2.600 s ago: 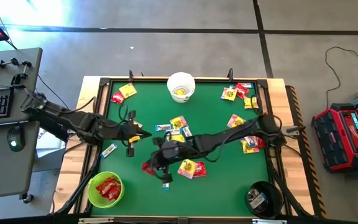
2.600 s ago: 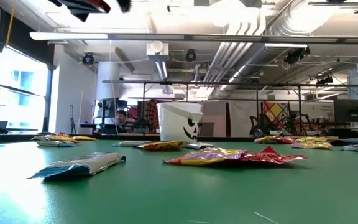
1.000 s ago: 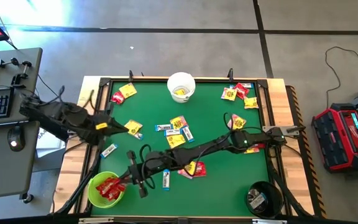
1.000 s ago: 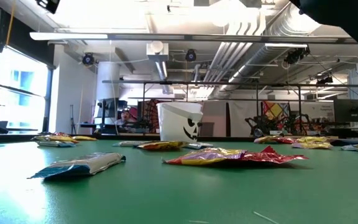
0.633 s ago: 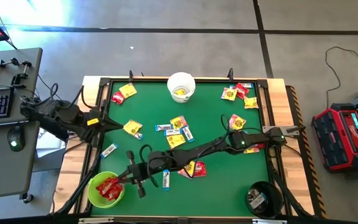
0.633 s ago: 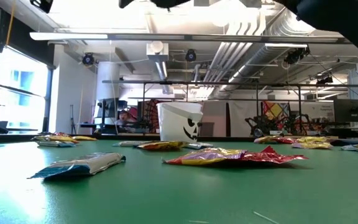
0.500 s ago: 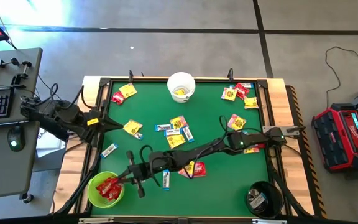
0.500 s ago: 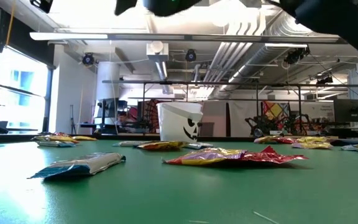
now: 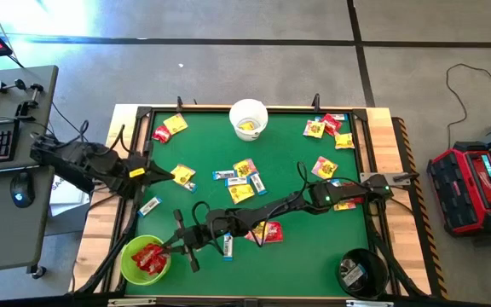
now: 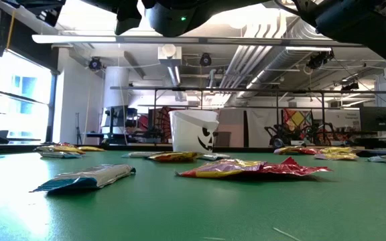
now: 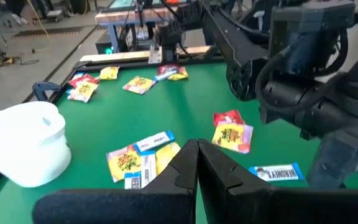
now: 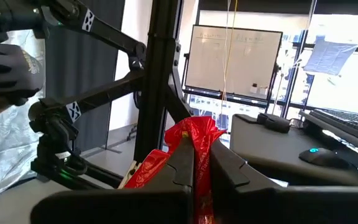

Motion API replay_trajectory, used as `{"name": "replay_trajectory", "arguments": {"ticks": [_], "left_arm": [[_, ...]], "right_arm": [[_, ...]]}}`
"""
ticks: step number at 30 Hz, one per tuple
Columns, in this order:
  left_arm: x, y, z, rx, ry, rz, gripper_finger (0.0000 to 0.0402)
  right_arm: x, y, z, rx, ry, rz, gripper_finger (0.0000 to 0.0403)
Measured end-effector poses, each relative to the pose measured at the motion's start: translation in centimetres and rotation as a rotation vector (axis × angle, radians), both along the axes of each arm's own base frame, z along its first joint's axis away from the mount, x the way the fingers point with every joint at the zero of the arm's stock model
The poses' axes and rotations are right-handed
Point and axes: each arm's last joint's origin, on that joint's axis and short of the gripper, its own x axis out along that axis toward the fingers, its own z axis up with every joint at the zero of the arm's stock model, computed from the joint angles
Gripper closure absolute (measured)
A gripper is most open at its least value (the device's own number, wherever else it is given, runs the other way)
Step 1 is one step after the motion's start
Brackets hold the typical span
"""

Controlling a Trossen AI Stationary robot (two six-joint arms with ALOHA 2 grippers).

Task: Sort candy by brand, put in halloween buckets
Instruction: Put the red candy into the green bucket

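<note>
three buckets (image 9: pixel 248 118), two arms (image 9: pixel 262 208), many candies (image 9: pixel 244 169)

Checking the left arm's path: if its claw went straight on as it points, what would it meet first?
That's unclear. The yellow packet is just ahead of the shut left claw, with its white-and-blue bar alongside. The claw is high above the table, so it might pass over them.

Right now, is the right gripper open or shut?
Shut. The right gripper pinches a red packet between its fingers beside the green bucket.
</note>
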Motion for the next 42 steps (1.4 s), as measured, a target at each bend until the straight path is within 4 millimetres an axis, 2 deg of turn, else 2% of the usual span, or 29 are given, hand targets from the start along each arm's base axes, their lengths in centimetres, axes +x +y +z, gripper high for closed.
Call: {"name": "replay_trajectory", "arguments": {"ticks": [15, 18, 23, 28, 35, 39, 42], "left_arm": [[0.2, -0.3, -0.5, -0.045, 0.016, -0.066, 0.0401], [0.1, -0.3, -0.5, -0.047, 0.023, -0.078, 0.0401], [0.1, -0.5, -0.5, -0.032, 0.026, -0.099, 0.0401], [0.0, -0.5, -0.5, -0.021, 0.023, -0.087, 0.0401], [0.1, -0.5, -0.5, -0.02, 0.021, -0.062, 0.0401], [0.1, -0.5, -0.6, -0.02, 0.022, -0.061, 0.0401], [0.1, -0.5, -0.6, -0.019, 0.022, -0.059, 0.0402]], "right_arm": [[0.3, -0.6, -0.8, 0.004, 0.072, -0.014, 0.0399], [0.5, -1.7, 0.0, -0.014, 0.073, -0.093, 0.0401], [0.2, -2.9, 2.9, -0.065, 0.061, -0.217, 0.0402], [0.0, -3.0, 3.7, -0.126, 0.079, -0.33, 0.0402], [-0.3, -2.1, 3.4, -0.123, 0.131, -0.243, 0.0402], [-0.6, -1.2, 3.7, -0.106, 0.099, -0.052, 0.0403], [-0.6, -0.7, 3.2, -0.124, 0.096, -0.02, 0.0403]]}}
